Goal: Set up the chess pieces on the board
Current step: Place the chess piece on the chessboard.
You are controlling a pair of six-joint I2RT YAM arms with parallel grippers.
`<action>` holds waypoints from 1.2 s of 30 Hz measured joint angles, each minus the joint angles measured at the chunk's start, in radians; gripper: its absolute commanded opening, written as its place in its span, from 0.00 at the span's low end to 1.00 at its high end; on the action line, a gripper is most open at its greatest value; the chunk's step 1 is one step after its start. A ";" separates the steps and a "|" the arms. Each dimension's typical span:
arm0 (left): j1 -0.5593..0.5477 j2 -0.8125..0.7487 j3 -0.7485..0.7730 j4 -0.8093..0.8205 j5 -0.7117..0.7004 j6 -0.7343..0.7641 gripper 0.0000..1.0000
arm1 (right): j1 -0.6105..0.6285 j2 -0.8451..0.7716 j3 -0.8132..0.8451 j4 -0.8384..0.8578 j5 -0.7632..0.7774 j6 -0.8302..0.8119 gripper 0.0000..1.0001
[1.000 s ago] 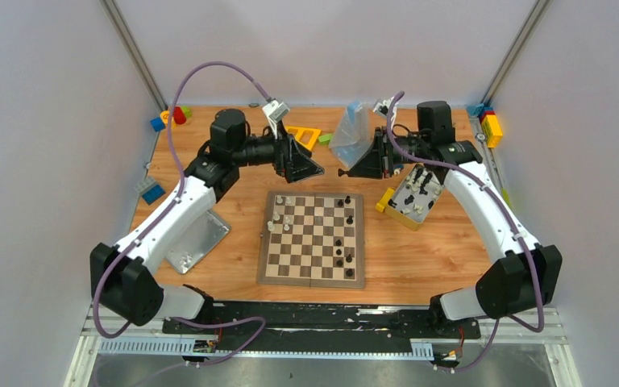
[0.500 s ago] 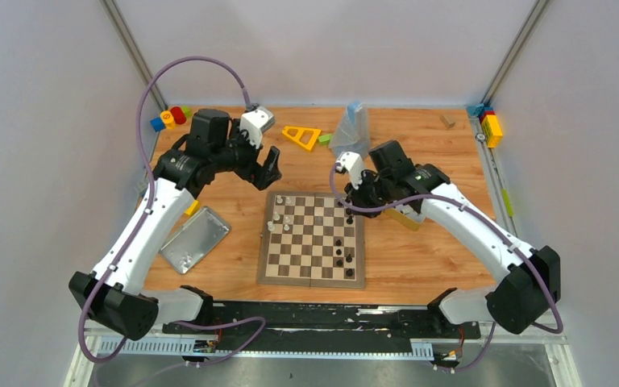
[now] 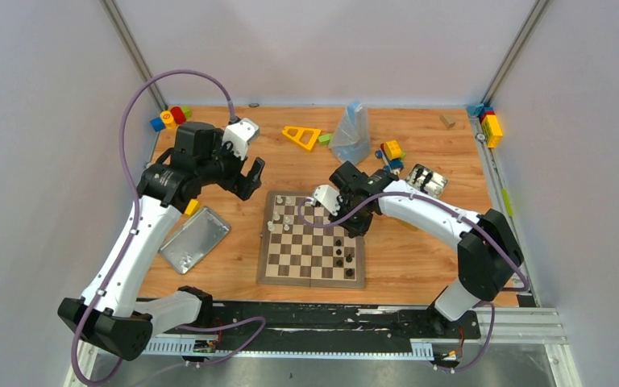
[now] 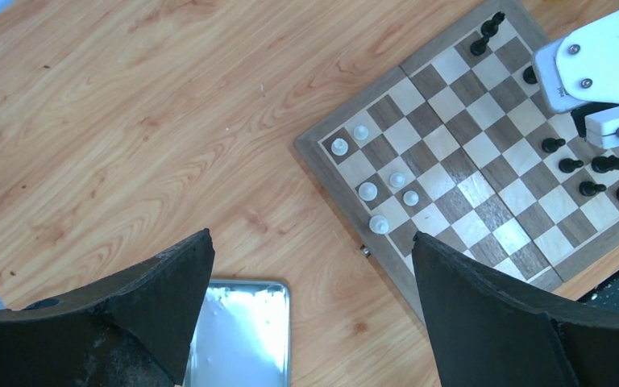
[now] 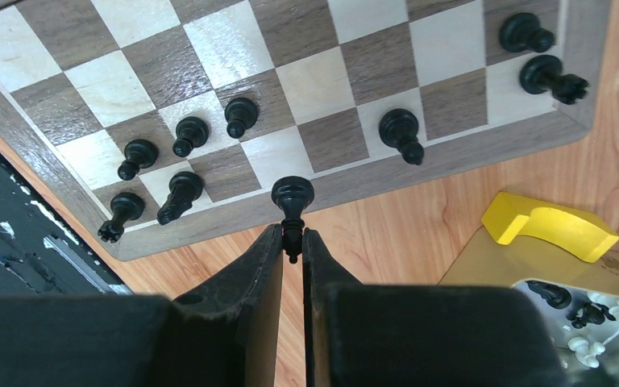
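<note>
– Chess pieces (image 4: 398, 179): where?
– Mostly on the board (image 4: 467, 189), mid-table between the arms. White pieces (image 4: 367, 191) are bunched at its left end and black pieces (image 5: 188, 135) at its right end. One more black piece (image 5: 292, 193) is in the right gripper (image 5: 292, 235).
– Fingers?
– The right ones are closed on that piece, pinching its narrow upper part, wide base pointing down at the board. The left gripper (image 4: 310, 239) is spread wide and holds nothing. It hangs over bare table near the board's far-left corner.
– Step?
– Placing a black piece, I'd say. The base sits over the right edge, about where the last squares meet the brown border, between a group of five and a single piece. Touching the wood or not: cannot tell.
– Next move?
– Probably nudge inward so the base centres on an edge square and lower until it stands. Then open and lift straight up. The neighbours are close, so there's little room for drift.
– Counts?
– Six white on the board. Eight black on the board: five grouped near, one alone, two at the far corner. The held one makes nine. One board, and one silver lid (image 4: 242, 339) left of it. One tin box (image 3: 440, 184) is off to the right with spare pieces (image 5: 584, 351) inside, too jumbled to count. Setup looks far from finished.
</note>
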 measured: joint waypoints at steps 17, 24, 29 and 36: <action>0.054 -0.032 -0.038 0.019 -0.056 0.006 1.00 | 0.121 0.096 0.022 -0.074 0.065 -0.023 0.04; 0.063 -0.032 -0.038 0.018 -0.057 0.006 1.00 | 0.146 0.119 0.026 -0.093 0.082 -0.023 0.05; 0.063 -0.032 -0.038 0.019 -0.056 0.006 1.00 | 0.150 0.122 0.036 -0.100 0.087 -0.023 0.05; 0.063 -0.032 -0.038 0.019 -0.056 0.007 1.00 | 0.161 0.148 0.040 -0.112 0.093 -0.026 0.05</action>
